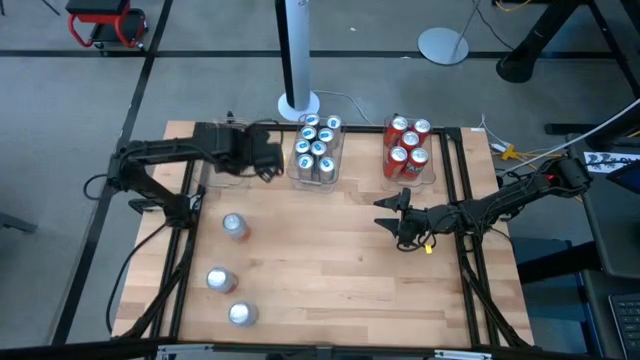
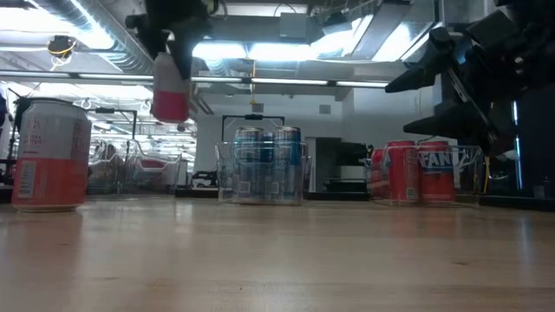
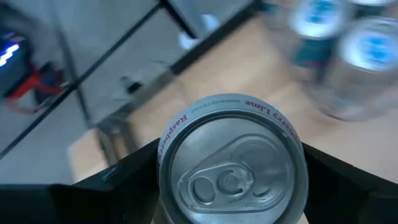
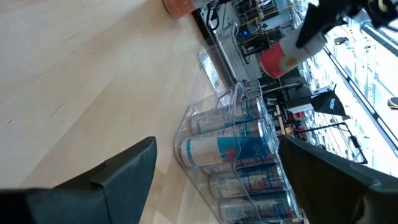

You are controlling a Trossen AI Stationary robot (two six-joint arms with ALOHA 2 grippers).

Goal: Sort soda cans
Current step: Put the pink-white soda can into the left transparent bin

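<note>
Three cans on wooden table; lab beyond.

Legible text is limited to two items. In the left wrist view, the can held between the left claw's fingers carries print round the rim of its silver lid: "Raspberry Lime" reads clearly, and smaller lettering beside it on the same rim is too fine to make out. In the low view, one red can in the clear bin shows white letters "FANTA". Printing on the other cans is not readable in any view.
</note>
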